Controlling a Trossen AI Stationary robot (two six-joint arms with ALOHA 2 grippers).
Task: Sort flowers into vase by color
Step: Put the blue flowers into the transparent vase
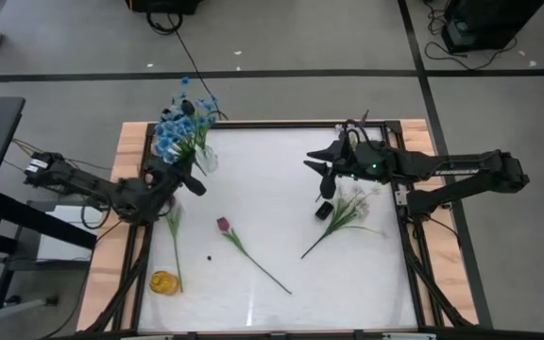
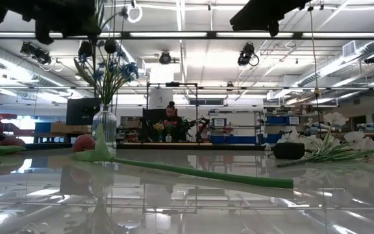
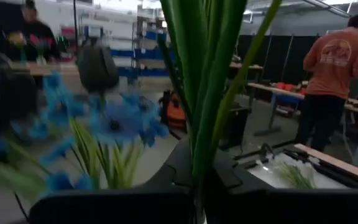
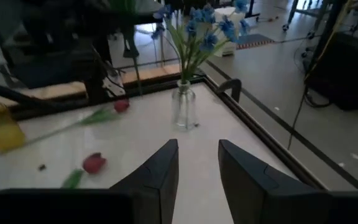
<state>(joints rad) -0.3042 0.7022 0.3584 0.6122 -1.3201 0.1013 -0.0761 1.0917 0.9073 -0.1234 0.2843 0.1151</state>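
A clear glass vase (image 1: 208,159) at the table's far left holds blue flowers (image 1: 175,132). My left gripper (image 1: 196,182) is right beside it, shut on a green flower stalk (image 3: 207,124) whose bloom is out of view. One pink tulip (image 1: 223,225) lies flat mid-table. A second tulip (image 4: 122,106) lies near the left edge, with its stem end by a yellow object (image 1: 163,281). White flowers (image 1: 352,206) lie at the right. My right gripper (image 4: 197,168) hovers open above the table near them, with nothing between its fingers. My left gripper pinches a green stalk with long leaves (image 3: 202,180) between its two fingers. The fingers are level and lie across the stalk, which stands upright. The gripper itself hides the stalk's lower part, so I cannot tell whether its end is in the vase.
A small dark object (image 1: 324,211) lies beside the white flowers. A wooden frame (image 1: 130,142) borders the white table top. There is free room in the middle and along the near right. People stand in the room beyond the table.
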